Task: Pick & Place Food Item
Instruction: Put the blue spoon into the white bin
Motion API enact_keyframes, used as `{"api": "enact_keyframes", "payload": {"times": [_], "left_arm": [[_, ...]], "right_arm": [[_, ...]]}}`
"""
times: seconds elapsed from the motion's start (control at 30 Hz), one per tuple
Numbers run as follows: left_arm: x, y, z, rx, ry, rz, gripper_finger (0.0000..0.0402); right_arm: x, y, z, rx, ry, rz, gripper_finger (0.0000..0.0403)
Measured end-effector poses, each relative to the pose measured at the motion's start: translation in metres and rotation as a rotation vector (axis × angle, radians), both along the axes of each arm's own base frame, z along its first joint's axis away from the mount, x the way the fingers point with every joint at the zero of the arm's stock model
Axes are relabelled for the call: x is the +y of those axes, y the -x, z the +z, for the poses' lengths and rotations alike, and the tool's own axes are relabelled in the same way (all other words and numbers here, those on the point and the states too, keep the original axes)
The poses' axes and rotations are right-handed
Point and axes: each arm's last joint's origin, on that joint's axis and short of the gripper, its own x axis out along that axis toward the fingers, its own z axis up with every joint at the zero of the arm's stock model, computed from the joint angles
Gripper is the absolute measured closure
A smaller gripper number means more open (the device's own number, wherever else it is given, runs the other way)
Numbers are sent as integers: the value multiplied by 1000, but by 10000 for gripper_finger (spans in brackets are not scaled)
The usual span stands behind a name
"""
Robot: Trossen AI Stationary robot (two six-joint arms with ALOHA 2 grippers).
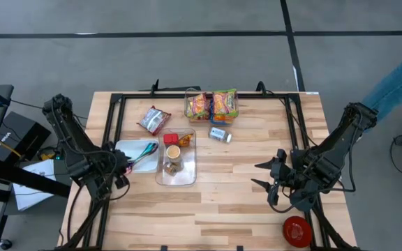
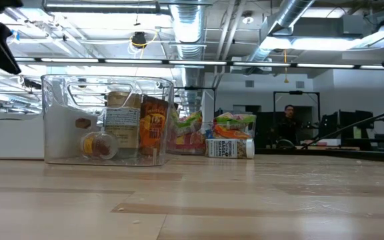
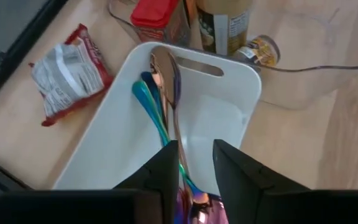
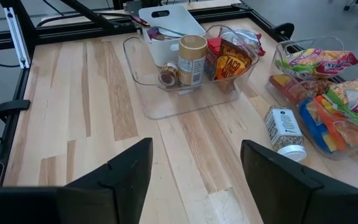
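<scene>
A wooden counter (image 1: 243,174) is filling the centre of the overhead frame, with one dark arm at each lower side. At centre left, a white bin (image 1: 125,148) is holding several iridescent spoons (image 3: 166,106). Touching it on its right, a clear bin (image 1: 187,174) is holding a jar, a small tin and a red-lidded packet. Above it, at top centre, a second clear container is carrying bright snack bags (image 1: 211,104). A red foil packet (image 1: 153,119) is lying loose at upper centre left, and a small white tin (image 1: 220,134) is lying on its side just right of centre.

The likely risk here sits with the spoons: the left tool's fingers are well above them, so a descent could be knocking a spoon or tipping the light white bin. The loose tin, lying on its side, could also be rolling away if nudged.

The left tool (image 3: 194,168) is hovering over the near end of the white bin, its fingers standing narrowly apart above the spoons, with nothing between them. The right tool (image 4: 194,162) is waiting at lower right, fingers moderately wide and holding nothing, pointing toward the clear bin and the tin.
</scene>
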Motion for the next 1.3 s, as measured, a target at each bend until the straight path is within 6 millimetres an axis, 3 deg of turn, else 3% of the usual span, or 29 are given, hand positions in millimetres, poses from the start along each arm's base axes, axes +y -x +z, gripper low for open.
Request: {"api": "enact_keyframes", "payload": {"times": [0.17,0.3,0.57,0.8,1.3], "left_arm": [[-2,-6,-2,21,90,45,305],[0,-16,-17,54,126,58,309],[24,-35,-44,180,63,259,309],[28,-54,-53,246,104,191,309],[45,-49,-64,330,46,276,309]], "right_arm": [[0,0,0,0,1,1,165],[0,0,0,0,1,1,165],[0,0,0,4,12,7,165],[0,0,0,4,14,8,165],[0,0,0,2,11,9,165]]}}
